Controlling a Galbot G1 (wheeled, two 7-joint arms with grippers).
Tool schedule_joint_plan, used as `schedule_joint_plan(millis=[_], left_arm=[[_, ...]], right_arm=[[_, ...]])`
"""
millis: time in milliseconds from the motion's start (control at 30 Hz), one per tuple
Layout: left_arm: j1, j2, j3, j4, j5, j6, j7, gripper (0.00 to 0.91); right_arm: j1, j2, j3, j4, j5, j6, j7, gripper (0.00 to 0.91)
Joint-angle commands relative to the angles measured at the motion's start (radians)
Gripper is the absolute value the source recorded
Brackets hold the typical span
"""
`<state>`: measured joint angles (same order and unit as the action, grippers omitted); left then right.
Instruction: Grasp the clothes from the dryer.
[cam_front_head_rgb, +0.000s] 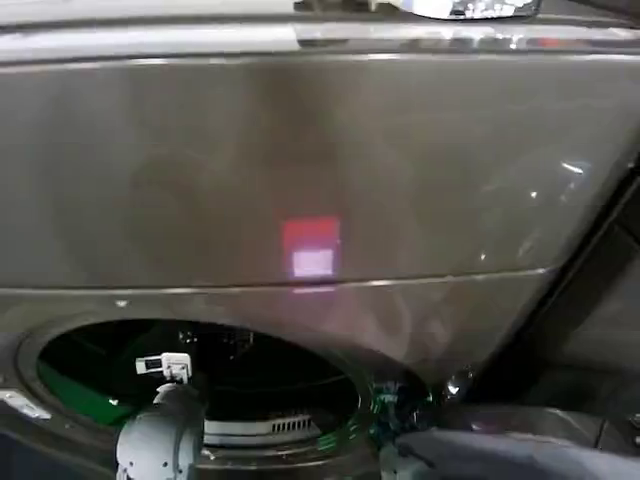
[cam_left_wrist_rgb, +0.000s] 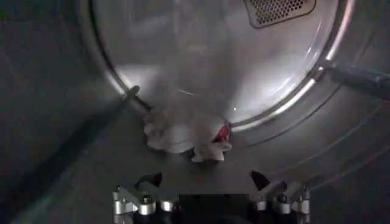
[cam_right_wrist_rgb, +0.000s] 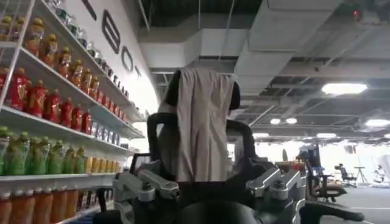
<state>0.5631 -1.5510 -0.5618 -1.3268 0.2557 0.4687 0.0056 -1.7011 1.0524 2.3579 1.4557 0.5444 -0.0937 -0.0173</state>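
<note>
Reaching my left gripper (cam_left_wrist_rgb: 210, 204), jaws spread wide, into the dryer (cam_front_head_rgb: 300, 170), I am centring on the clothes (cam_left_wrist_rgb: 183, 131) at the drum floor's back edge before closing.

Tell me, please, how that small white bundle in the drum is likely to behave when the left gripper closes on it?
The clothes look crumpled and soft, so they will probably sag and drape. Being a small bundle, they are likely light. The left gripper is open; pinching one fold may let the rest trail.
</note>
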Motion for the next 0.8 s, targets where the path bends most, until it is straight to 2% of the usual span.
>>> schedule_joint_plan(millis=[33,167,400,467,533,600,633,733,800], left_arm=[[-0.300,0.000,0.000,0.446,0.129,-0.190,0.022,0.907],[-0.380,-0.001,-0.001,0.607,0.230,-0.254,0.068,0.907],[-0.412,0.001,-0.005,0.674,0.339,-0.231,0.180,0.907],[-0.405,0.004,-0.011,0.662,0.496,-0.251,0.269,0.907],[-0.386,0.011,-0.027,0.617,0.835,-0.308,0.448,0.907],[-0.379,0.014,-0.035,0.592,1.014,-0.353,0.613,0.907],[-0.375,0.019,-0.039,0.577,1.168,-0.384,0.702,0.907],[-0.370,0.031,-0.039,0.559,1.401,-0.444,0.876,0.907],[-0.376,0.039,-0.042,0.572,1.492,-0.496,0.946,0.907]], right_arm=[[0.005,-0.004,-0.005,0.003,-0.001,0.001,0.001,0.907],[0.008,-0.008,-0.005,-0.001,-0.014,0.001,0.001,0.907],[0.010,-0.014,-0.008,-0.011,-0.023,0.007,0.001,0.907],[0.009,-0.016,-0.007,-0.015,-0.024,0.007,0.000,0.907],[0.005,-0.014,-0.006,-0.018,-0.026,0.009,0.000,0.907],[0.003,-0.012,-0.005,-0.016,-0.026,0.009,0.000,0.907],[0.001,-0.012,-0.003,-0.017,-0.026,0.010,0.000,0.907],[-0.004,-0.019,0.002,-0.029,-0.030,0.014,-0.001,0.907],[-0.005,-0.025,0.003,-0.036,-0.036,0.017,-0.001,0.907]])
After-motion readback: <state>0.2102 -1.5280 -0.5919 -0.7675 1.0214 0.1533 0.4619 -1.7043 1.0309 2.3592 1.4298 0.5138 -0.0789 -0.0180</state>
